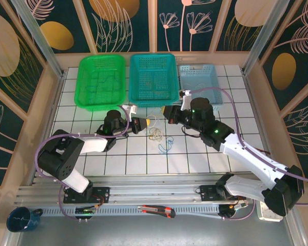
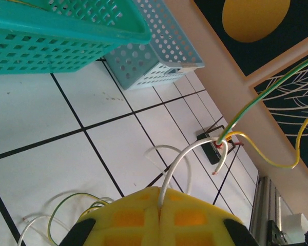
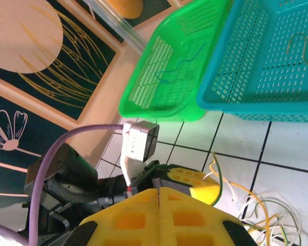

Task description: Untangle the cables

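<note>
Cables (image 1: 155, 134) lie in one loose clump with a blue cable beside it on the tiled desk (image 1: 138, 159) between my two arms. My left jaws are pressed together on one white cable (image 2: 170, 171), which rises to a knot with one green cable (image 2: 256, 98) and one yellow cable (image 2: 277, 165); my right jaws are pressed together too, and I cannot tell whether they pinch anything. Three baskets stand along the far edge: a green basket (image 1: 81, 82) holding one thin wire (image 3: 179, 64), a teal basket (image 1: 131, 77) holding one tan wire (image 3: 297, 46), and a pale blue basket (image 1: 215, 87).

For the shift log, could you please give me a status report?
Left hand shut on white cable. Right hand shut. Other cables clumped on table, blue one beside them. Baskets well clear.
</note>
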Robot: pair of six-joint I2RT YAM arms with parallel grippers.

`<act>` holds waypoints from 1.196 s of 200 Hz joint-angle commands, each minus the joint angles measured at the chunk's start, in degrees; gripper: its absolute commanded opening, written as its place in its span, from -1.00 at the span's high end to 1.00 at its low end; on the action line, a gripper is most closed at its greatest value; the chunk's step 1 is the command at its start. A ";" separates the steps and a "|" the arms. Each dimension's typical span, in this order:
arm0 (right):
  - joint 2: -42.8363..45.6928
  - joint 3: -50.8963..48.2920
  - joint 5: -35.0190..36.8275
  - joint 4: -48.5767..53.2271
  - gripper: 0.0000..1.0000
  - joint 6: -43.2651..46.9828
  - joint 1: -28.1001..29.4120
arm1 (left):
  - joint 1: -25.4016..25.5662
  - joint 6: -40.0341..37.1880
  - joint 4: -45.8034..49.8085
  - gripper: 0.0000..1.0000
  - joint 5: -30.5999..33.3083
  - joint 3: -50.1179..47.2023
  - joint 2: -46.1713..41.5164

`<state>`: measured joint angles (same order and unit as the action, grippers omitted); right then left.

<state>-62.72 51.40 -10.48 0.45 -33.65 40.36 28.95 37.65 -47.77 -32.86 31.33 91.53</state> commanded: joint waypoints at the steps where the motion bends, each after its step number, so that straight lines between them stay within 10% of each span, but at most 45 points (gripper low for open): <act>1: 0.71 3.98 -0.35 -2.75 1.00 -0.47 -2.00 | 0.22 0.36 -2.16 1.00 0.70 -1.50 0.75; 121: -6.76 20.54 -4.39 -7.64 1.00 0.78 -15.24 | 0.23 2.24 -3.03 1.00 3.24 -7.86 -0.21; 228: -35.02 26.13 -6.25 -11.95 1.00 2.21 -16.25 | 0.21 2.97 0.60 1.00 3.12 -6.86 -7.84; 239: -38.42 28.07 -7.74 -10.56 0.61 3.33 -16.28 | 0.16 2.96 0.83 1.00 3.07 -6.81 -8.36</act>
<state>-95.59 74.85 -14.94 -8.93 -33.04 24.40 28.95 40.23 -47.57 -29.52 23.90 84.99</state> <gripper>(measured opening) 0.048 0.049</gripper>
